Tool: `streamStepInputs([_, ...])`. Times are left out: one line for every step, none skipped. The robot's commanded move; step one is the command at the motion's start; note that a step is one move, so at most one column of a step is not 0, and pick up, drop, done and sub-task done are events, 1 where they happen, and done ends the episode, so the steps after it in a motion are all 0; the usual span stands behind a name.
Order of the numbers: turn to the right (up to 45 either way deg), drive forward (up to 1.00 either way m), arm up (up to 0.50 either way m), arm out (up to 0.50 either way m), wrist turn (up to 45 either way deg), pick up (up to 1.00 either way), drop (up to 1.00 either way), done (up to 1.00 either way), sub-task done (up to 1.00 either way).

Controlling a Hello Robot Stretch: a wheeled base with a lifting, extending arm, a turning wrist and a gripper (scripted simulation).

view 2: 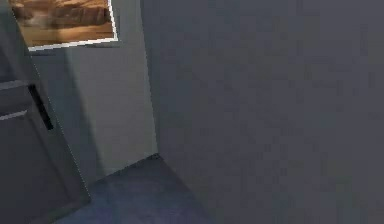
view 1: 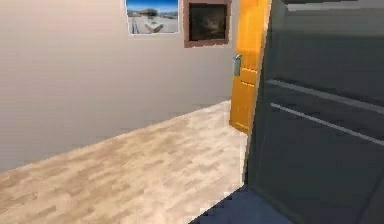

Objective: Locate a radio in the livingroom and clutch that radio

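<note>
In the forward view a dark grey panelled door [view 1: 320, 110] stands close on the right, and past it an orange door [view 1: 248, 65] with a metal handle [view 1: 237, 66] is ajar. Light wooden floor [view 1: 140, 170] runs ahead along a plain pale wall [view 1: 80, 70].
Two framed pictures hang high on the far wall, a light one [view 1: 153, 16] and a dark brown one [view 1: 208, 22]. In the arm side view a grey wall [view 2: 270, 100] is close, with a grey door [view 2: 25, 140] at the left, a framed picture [view 2: 68, 22] above, and dark blue floor [view 2: 140, 195].
</note>
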Motion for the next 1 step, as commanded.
streamStepInputs([0.0,1.00,0.00,0.00,0.0,0.00,0.00,0.00,0.00])
